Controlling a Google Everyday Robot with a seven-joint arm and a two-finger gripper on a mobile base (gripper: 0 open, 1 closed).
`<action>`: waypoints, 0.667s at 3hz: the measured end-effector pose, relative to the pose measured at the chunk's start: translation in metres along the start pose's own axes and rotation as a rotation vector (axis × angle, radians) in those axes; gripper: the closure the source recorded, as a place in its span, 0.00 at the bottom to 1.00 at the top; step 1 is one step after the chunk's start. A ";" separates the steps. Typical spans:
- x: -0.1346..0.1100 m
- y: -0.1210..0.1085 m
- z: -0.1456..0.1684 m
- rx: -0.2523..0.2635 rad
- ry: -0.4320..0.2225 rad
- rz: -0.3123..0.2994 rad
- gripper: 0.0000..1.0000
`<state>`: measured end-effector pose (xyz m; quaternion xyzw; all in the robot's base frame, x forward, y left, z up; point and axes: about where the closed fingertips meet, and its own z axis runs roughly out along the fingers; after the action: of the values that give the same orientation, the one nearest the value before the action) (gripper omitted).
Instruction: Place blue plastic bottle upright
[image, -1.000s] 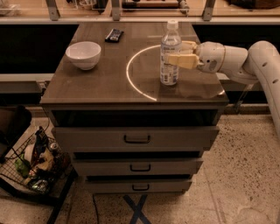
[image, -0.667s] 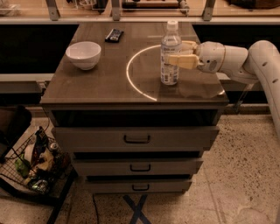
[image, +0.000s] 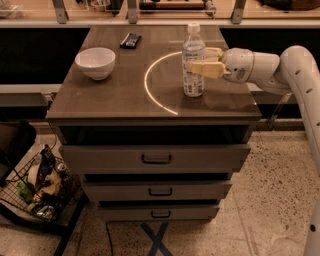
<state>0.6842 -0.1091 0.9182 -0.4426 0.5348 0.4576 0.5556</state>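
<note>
The blue plastic bottle (image: 193, 75), clear with a white cap and a white-and-blue label, stands upright on the brown table top (image: 120, 95), right of centre, on a glowing white arc. My gripper (image: 200, 59) reaches in from the right at label height. Its near finger (image: 206, 68) lies across the bottle's front and the far finger (image: 215, 51) runs behind it, so the fingers are closed around the bottle's middle.
A white bowl (image: 95, 62) sits at the table's left rear and a small dark remote (image: 130, 40) lies at the back. Drawers (image: 156, 159) are below the top. A wire basket of clutter (image: 40, 185) stands on the floor at left.
</note>
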 end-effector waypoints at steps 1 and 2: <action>0.002 -0.003 0.001 -0.001 0.006 0.015 1.00; 0.001 -0.003 0.001 -0.001 0.006 0.015 1.00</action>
<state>0.6871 -0.1083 0.9176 -0.4402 0.5394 0.4609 0.5503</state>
